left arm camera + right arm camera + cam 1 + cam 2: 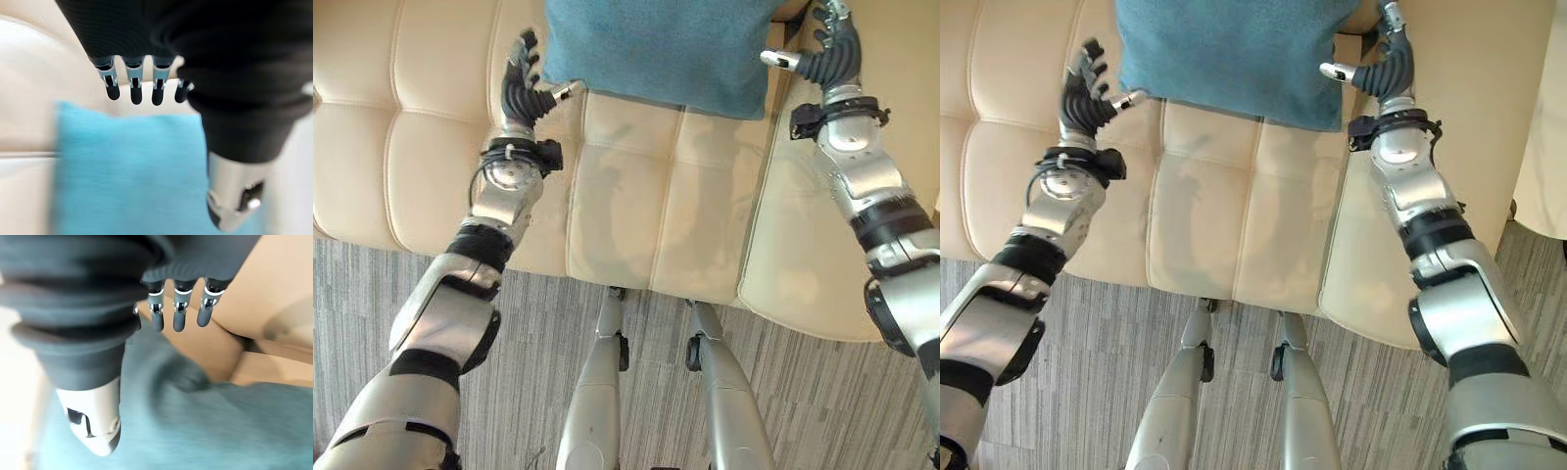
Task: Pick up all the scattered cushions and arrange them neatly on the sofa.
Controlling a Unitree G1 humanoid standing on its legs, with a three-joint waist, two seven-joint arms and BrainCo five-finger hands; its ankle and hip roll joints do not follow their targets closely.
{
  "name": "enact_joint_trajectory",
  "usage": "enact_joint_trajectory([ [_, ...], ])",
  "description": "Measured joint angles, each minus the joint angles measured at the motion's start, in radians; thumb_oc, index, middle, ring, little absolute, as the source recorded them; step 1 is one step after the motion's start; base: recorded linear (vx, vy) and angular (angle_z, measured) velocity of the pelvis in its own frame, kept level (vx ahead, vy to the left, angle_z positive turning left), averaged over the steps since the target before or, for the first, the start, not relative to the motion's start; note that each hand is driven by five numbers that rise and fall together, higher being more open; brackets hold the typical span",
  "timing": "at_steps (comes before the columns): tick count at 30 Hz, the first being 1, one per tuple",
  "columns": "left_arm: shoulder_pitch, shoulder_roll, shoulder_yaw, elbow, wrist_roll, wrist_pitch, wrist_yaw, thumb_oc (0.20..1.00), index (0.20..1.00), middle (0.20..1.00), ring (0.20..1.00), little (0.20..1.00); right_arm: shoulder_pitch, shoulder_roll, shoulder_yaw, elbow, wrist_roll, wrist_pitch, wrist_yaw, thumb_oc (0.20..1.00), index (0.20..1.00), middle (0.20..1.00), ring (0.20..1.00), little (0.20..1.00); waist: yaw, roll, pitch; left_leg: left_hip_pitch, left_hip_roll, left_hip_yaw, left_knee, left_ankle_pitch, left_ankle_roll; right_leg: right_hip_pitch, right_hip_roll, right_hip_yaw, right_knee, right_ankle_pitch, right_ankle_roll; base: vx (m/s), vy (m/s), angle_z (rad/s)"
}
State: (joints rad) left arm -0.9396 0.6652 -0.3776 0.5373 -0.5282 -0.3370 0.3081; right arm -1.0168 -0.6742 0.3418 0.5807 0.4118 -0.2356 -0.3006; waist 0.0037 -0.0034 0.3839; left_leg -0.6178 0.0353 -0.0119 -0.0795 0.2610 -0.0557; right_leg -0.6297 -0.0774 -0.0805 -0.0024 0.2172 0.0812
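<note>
blue cushion point(661, 49) between open robot hands

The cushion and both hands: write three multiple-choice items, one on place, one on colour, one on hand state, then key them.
1. Where does the cushion lie?
A. On the carpet
B. On the cream sofa
C. On a chair

2. What colour is the cushion?
A. Red
B. Teal blue
C. Yellow

3. How do the left hand and right hand stand?
A. Both open, one at each side of the cushion
B. Both curled into fists on the carpet
C. Both clasped together

Key: 1 B, the cushion rests on the sofa seat against its back. 2 B, its fabric is teal blue in the eye views. 3 A, the wrist views show straight fingers, with the cushion between the hands.
</note>
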Motion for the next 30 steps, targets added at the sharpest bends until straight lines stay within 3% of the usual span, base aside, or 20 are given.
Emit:
enact_joint_trajectory([
  [2,0.225,0.012,0.113,-0.184,0.007,-0.025,-0.019,1.0,1.0,1.0,1.0,1.0,0.254,-0.016,-0.087,-0.181,-0.011,-0.009,0.032,1.0,1.0,1.0,1.0,1.0,0.001,-0.005,-0.002,0.101,-0.001,0.018,0.0,-0.03,0.007,0.092,-0.004,0.013,0.005,-0.024,-0.005,0.09,0.019,-0.15],
  [6,0.587,0.001,0.246,-0.331,0.039,-0.035,-0.083,1.0,1.0,1.0,1.0,1.0,0.63,-0.009,-0.178,-0.357,-0.068,-0.034,0.11,1.0,1.0,1.0,1.0,1.0,-0.013,-0.015,-0.011,0.226,0.001,0.031,0.004,-0.063,0.005,0.21,-0.001,0.024,0.004,-0.051,-0.001,0.06,0.003,-0.11],
  [8,0.692,-0.007,0.252,-0.29,0.042,-0.026,-0.103,1.0,1.0,1.0,1.0,1.0,0.726,-0.007,-0.171,-0.32,-0.095,-0.025,0.146,1.0,1.0,1.0,1.0,1.0,-0.02,-0.029,-0.04,0.25,0.003,0.035,0.013,-0.082,0.001,0.233,0.0,0.027,0.01,-0.066,-0.003,0.13,0.04,-0.08],
  [9,0.822,-0.052,0.295,-0.256,0.072,-0.008,-0.152,1.0,1.0,1.0,1.0,1.0,0.862,0.015,-0.207,-0.323,-0.14,-0.018,0.196,1.0,1.0,1.0,1.0,1.0,-0.026,-0.042,-0.051,0.292,0.005,0.047,0.026,-0.098,0.004,0.276,0.0,0.028,0.017,-0.077,-0.006,0.17,0.086,-0.08],
  [12,0.977,-0.122,0.312,-0.13,0.124,0.025,-0.207,1.0,1.0,1.0,1.0,1.0,1.024,0.063,-0.204,-0.267,-0.221,-0.012,0.269,1.0,1.0,1.0,1.0,1.0,-0.031,-0.05,-0.068,0.422,0.005,0.061,0.025,-0.125,0.021,0.403,-0.001,0.036,0.008,-0.103,-0.005,0.12,0.113,-0.15],
  [13,1.071,-0.148,0.299,-0.057,0.17,0.052,-0.233,1.0,1.0,1.0,1.0,1.0,1.123,0.098,-0.189,-0.215,-0.276,0.004,0.31,1.0,1.0,1.0,1.0,1.0,-0.039,-0.052,-0.172,0.44,0.004,0.072,0.023,-0.15,0.014,0.42,-0.004,0.037,-0.001,-0.12,-0.011,0.17,0.249,-0.14],
  [15,1.09,-0.186,0.317,0.022,0.225,0.05,-0.253,1.0,1.0,1.0,1.0,1.0,1.143,0.166,-0.228,-0.116,-0.311,-0.004,0.333,1.0,1.0,1.0,1.0,1.0,-0.046,-0.049,-0.18,0.494,-0.002,0.082,0.018,-0.154,0.025,0.469,-0.008,0.038,-0.004,-0.117,-0.001,0.09,0.182,-0.12],
  [16,1.106,-0.217,0.299,0.097,0.25,0.079,-0.263,1.0,1.0,1.0,1.0,1.0,1.144,0.201,-0.232,-0.011,-0.333,0.031,0.339,1.0,1.0,1.0,1.0,1.0,-0.053,-0.042,-0.202,0.565,-0.007,0.092,0.005,-0.167,0.033,0.521,-0.01,0.054,-0.01,-0.125,-0.001,0.0,0.106,-0.27],
  [19,1.164,-0.244,0.263,0.102,0.282,0.09,-0.283,1.0,1.0,1.0,1.0,1.0,1.223,0.196,-0.23,0.001,-0.355,0.046,0.349,1.0,1.0,1.0,1.0,1.0,-0.066,-0.016,-0.281,0.574,-0.023,0.113,-0.001,-0.193,0.041,0.522,-0.025,0.078,-0.023,-0.134,0.015,-0.14,0.113,-0.31],
  [21,1.169,-0.248,0.262,0.11,0.314,0.09,-0.287,1.0,1.0,1.0,1.0,1.0,1.223,0.208,-0.235,0.01,-0.354,0.048,0.347,1.0,1.0,1.0,1.0,1.0,-0.083,-0.014,-0.283,0.581,-0.039,0.165,0.0,-0.184,0.055,0.5,-0.032,0.12,-0.015,-0.082,0.032,-0.28,0.071,-0.65],
  [23,1.151,-0.239,0.262,0.102,0.315,0.09,-0.283,1.0,1.0,1.0,1.0,1.0,1.187,0.21,-0.232,0.013,-0.353,0.049,0.341,1.0,1.0,1.0,1.0,1.0,-0.08,-0.018,-0.277,0.563,-0.037,0.208,0.0,-0.18,0.083,0.473,-0.045,0.118,-0.021,-0.062,0.066,-0.29,0.05,-0.53],
  [24,1.119,-0.237,0.262,0.105,0.326,0.091,-0.28,1.0,1.0,1.0,1.0,1.0,1.18,0.216,-0.232,0.023,-0.351,0.046,0.334,1.0,1.0,1.0,1.0,1.0,-0.091,-0.018,-0.272,0.536,-0.034,0.213,0.013,-0.144,0.117,0.453,-0.05,0.076,0.03,-0.104,0.077,-0.26,0.018,0.02],
  [26,1.059,-0.243,0.249,0.093,0.357,0.09,-0.273,1.0,1.0,1.0,1.0,1.0,1.174,0.23,-0.217,0.074,-0.351,0.051,0.328,1.0,1.0,1.0,1.0,1.0,-0.082,0.01,-0.266,0.506,0.018,0.186,0.034,-0.146,0.121,0.354,-0.015,0.049,0.41,-0.261,0.089,-0.18,-0.082,0.28],
  [28,1.04,-0.231,0.252,0.098,0.364,0.09,-0.268,1.0,1.0,1.0,1.0,1.0,1.166,0.237,-0.192,0.087,-0.351,0.05,0.331,1.0,1.0,1.0,1.0,1.0,-0.053,0.003,-0.26,0.498,0.039,0.185,0.043,-0.126,0.118,0.362,0.001,0.068,0.597,-0.333,0.122,-0.2,-0.161,0.0],
  [29,1.051,-0.229,0.266,0.105,0.384,0.097,-0.256,1.0,1.0,1.0,1.0,1.0,1.159,0.243,-0.196,0.079,-0.351,0.048,0.329,1.0,1.0,1.0,1.0,1.0,-0.038,-0.008,-0.265,0.492,0.053,0.165,0.04,-0.111,0.1,0.44,0.013,0.072,0.622,-0.382,0.127,-0.26,-0.274,-0.06],
  [30,1.055,-0.227,0.266,0.113,0.384,0.098,-0.25,1.0,1.0,1.0,1.0,1.0,1.152,0.244,-0.196,0.079,-0.35,0.046,0.327,1.0,1.0,1.0,1.0,1.0,-0.028,-0.011,-0.264,0.483,0.059,0.159,0.04,-0.101,0.086,0.484,0.017,0.084,0.564,-0.401,0.126,-0.18,-0.21,-0.04],
])
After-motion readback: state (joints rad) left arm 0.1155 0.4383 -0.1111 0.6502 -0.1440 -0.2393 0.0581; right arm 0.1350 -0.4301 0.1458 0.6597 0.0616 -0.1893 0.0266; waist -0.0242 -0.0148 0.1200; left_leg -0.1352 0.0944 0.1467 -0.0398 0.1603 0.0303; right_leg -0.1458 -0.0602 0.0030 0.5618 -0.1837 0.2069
